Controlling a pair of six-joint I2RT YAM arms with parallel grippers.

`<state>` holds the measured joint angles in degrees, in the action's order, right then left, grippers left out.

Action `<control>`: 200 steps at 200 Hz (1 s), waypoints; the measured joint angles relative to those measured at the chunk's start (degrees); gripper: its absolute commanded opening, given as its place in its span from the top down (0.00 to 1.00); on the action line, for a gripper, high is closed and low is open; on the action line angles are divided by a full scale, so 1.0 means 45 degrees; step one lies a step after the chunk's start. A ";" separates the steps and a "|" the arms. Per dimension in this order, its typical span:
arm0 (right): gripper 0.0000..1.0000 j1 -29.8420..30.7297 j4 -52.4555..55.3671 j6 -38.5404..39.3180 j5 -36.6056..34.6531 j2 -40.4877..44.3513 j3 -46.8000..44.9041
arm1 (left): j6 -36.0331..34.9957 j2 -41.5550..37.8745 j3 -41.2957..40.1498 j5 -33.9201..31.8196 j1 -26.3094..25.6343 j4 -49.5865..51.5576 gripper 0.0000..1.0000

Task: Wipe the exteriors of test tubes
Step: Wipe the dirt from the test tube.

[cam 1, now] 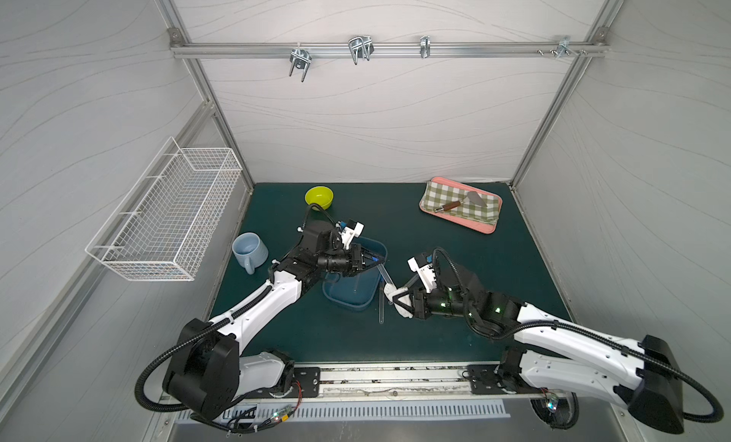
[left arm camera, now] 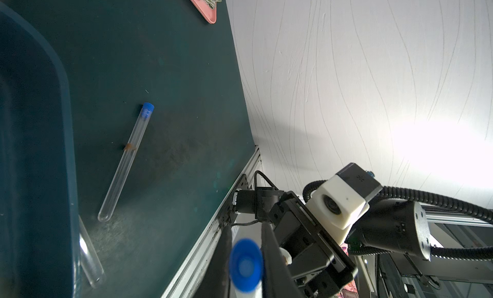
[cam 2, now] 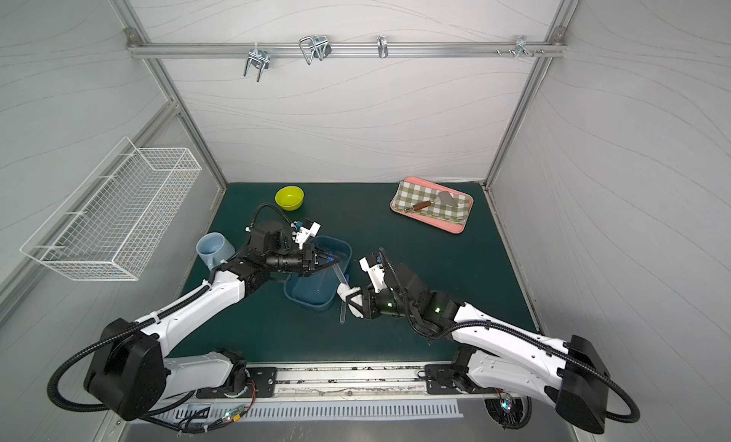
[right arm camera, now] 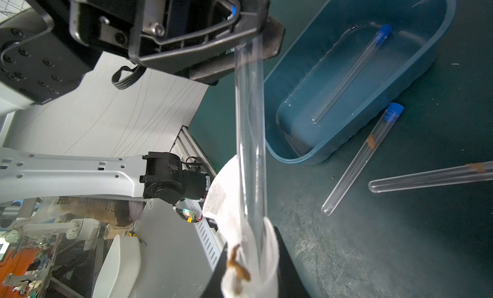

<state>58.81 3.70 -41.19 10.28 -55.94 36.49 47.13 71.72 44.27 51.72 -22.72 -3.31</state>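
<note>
My left gripper [cam 1: 375, 260] is shut on the blue-capped end [left arm camera: 245, 266] of a clear test tube [right arm camera: 250, 123]. The tube slants down over the basin's edge to my right gripper [cam 1: 391, 297]. That gripper [right arm camera: 250, 267] is shut on a white wipe [right arm camera: 226, 198] folded round the tube's rounded end; the wipe carries an orange-brown stain. Another test tube [right arm camera: 349, 75] lies in water in the blue basin [right arm camera: 320, 158]. Two more lie on the green mat beside the basin, both with an orange mark: one [right arm camera: 362, 158] blue-capped, the other [right arm camera: 426, 178] partly out of frame.
A yellow-green bowl [cam 1: 319, 196] and a pale blue mug [cam 1: 249, 252] stand left of the basin. At the back right lies a pink tray [cam 1: 490, 228] with a checked cloth and a spatula. A white wire basket [cam 1: 166, 218] hangs on the left wall.
</note>
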 measured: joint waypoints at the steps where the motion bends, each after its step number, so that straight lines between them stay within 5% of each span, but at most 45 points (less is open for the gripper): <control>1: 0.85 -0.0019 -0.0024 0.0000 0.0005 -0.0019 0.0000 | 0.0000 0.0000 0.0000 -0.0005 0.0000 -0.0005 0.95; 93: 0.82 -0.1209 0.0243 0.0952 0.1957 -0.3682 0.2841 | 0.0233 -0.0107 0.0000 -0.1127 0.0801 -0.0962 0.95; 200: 0.79 -0.1894 0.0957 0.1700 0.3453 -0.5901 0.5119 | 0.0209 -0.0534 -0.0282 -0.2030 0.1049 -0.1729 0.95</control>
<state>50.28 8.01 -33.54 25.82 -82.50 59.53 48.07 69.32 43.00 42.59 -18.00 -11.09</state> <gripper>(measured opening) 0.206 0.165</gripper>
